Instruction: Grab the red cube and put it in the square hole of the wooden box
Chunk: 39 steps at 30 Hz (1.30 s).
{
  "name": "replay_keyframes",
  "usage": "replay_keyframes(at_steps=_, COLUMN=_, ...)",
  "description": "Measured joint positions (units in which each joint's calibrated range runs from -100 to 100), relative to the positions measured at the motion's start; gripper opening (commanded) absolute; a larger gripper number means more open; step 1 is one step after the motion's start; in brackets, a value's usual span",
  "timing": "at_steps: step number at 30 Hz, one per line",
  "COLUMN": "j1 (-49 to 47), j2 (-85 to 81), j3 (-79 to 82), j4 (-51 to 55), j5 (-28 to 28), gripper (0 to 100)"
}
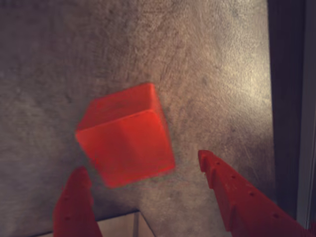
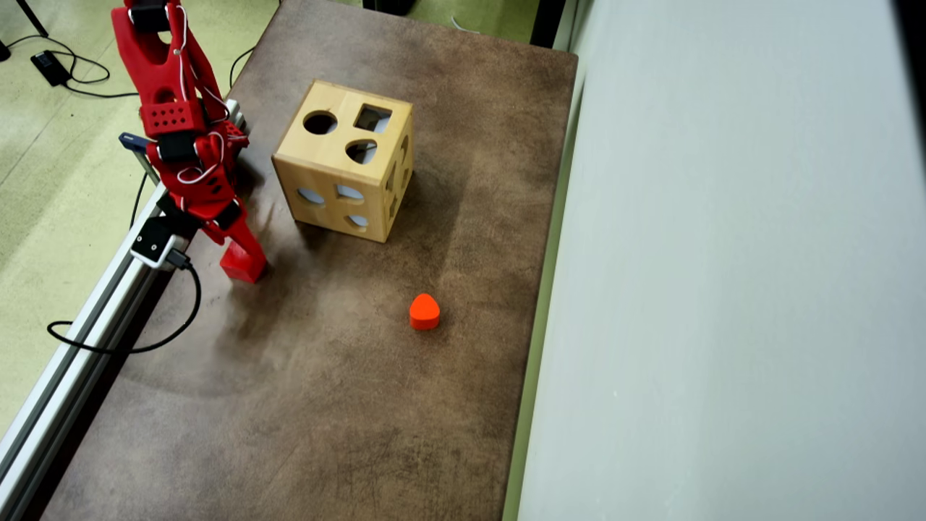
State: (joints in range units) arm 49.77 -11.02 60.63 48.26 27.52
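The red cube (image 1: pixel 126 136) rests on the brown table, close in the wrist view, just past my fingertips and partly between them. My gripper (image 1: pixel 142 163) is open; the left finger (image 1: pixel 76 197) comes near the cube's lower corner and the right finger (image 1: pixel 232 187) stands clear of it. From overhead, the gripper (image 2: pixel 242 262) reaches down at the table's left side, right over the cube (image 2: pixel 242 270). The wooden box (image 2: pixel 347 163) stands to the right of the arm, its square hole (image 2: pixel 372 118) in the top face.
An orange-red rounded-triangle block (image 2: pixel 425 311) lies mid-table. Beside the square hole are a round cutout (image 2: pixel 320 122) and a rounded-triangle cutout (image 2: pixel 361 150). An aluminium rail (image 2: pixel 79 340) and cable run along the table's left edge. A pale wall (image 2: pixel 723 289) borders the right.
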Motion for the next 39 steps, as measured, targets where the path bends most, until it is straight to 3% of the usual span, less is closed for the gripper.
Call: replay_keyframes(at_steps=39, j1=-0.3, j2=7.3, j3=-6.3, j4=-0.2, j5=0.0, gripper=35)
